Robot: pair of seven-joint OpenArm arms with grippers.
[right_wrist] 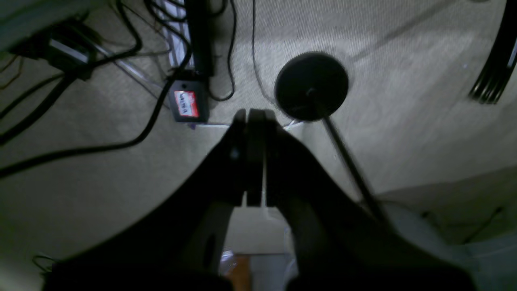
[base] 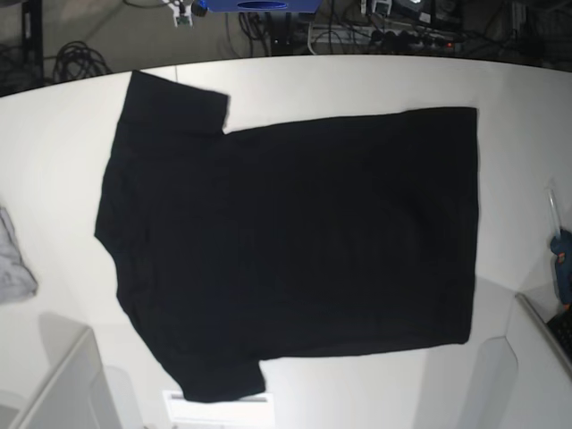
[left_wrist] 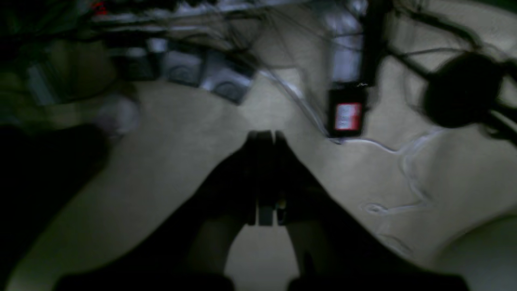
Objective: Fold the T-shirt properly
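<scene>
On the white table (base: 357, 76): black T-shirt (base: 295, 250) spread flat, plain side up, sleeves toward the left, small grey cloth (base: 13, 259) well apart at the left edge. Left gripper (left_wrist: 264, 137) and right gripper (right_wrist: 254, 117) both closed, empty, over carpeted floor (right_wrist: 404, 81).

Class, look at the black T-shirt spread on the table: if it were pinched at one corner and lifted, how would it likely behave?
The T-shirt lies flat and thin on the table, so it is probably floppy and would drape from the pinched corner. It looks like light cloth, so pushing would likely bunch it rather than slide it whole.
</scene>
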